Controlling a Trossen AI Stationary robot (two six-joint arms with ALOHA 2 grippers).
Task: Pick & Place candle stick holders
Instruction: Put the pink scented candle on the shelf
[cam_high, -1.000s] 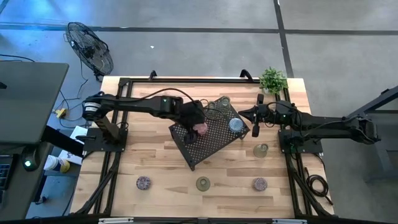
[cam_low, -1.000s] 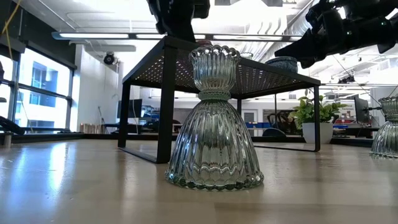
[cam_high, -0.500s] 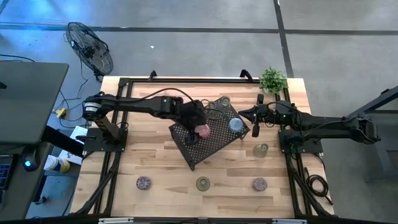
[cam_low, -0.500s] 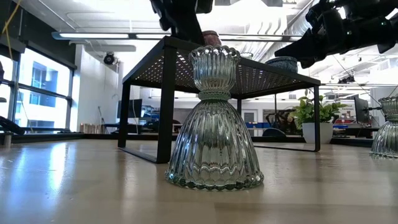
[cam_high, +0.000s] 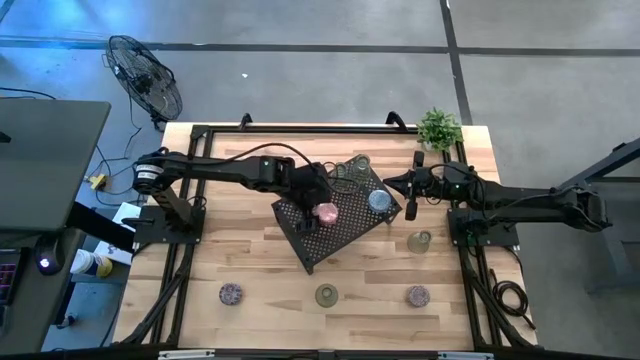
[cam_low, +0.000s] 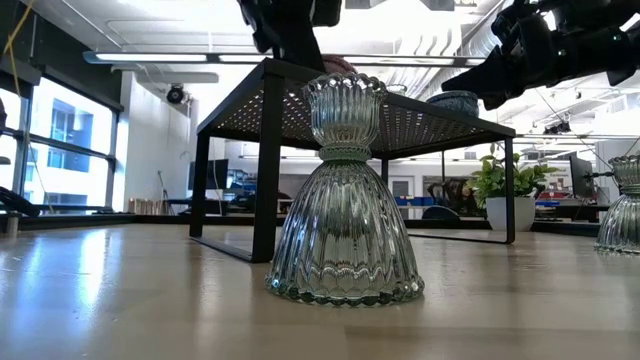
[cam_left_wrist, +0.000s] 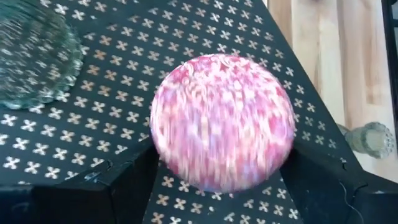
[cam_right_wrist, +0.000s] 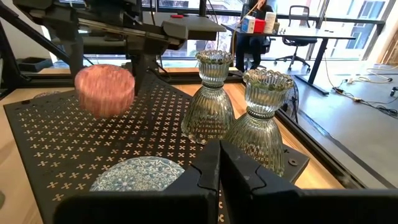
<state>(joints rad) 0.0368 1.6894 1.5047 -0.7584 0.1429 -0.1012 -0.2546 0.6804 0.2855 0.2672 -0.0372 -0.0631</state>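
Observation:
A pink mottled candle stick holder (cam_left_wrist: 221, 121) is on or just over the black mesh tray (cam_high: 345, 228), blurred, with its mottled top up. My left gripper (cam_high: 320, 202) is over the tray, and its two fingers stand on either side of this holder. My right gripper (cam_high: 407, 198) is shut and empty at the tray's right corner. On the tray stand a blue mottled holder (cam_high: 378, 200) and two clear-greenish holders (cam_right_wrist: 211, 99) (cam_right_wrist: 264, 118), on their wide bases. My left gripper comes from above with a finger (cam_left_wrist: 106, 183) on each side of the pink holder's round body. The holder is blurred while the fingers and tray are sharp. I cannot tell whether the fingers touch it.
On the wooden table stand a clear holder (cam_high: 419, 241) at the right, another (cam_high: 326, 295) near the front edge, and two mottled ones (cam_high: 231, 293) (cam_high: 417, 295). A small potted plant (cam_high: 438, 128) stands at the far right corner.
The pink holder has gone a little toward the table's near edge and right over the tray. In the low view its top shows beside the left gripper and has then sunk slightly. My left gripper has shifted slightly with it.

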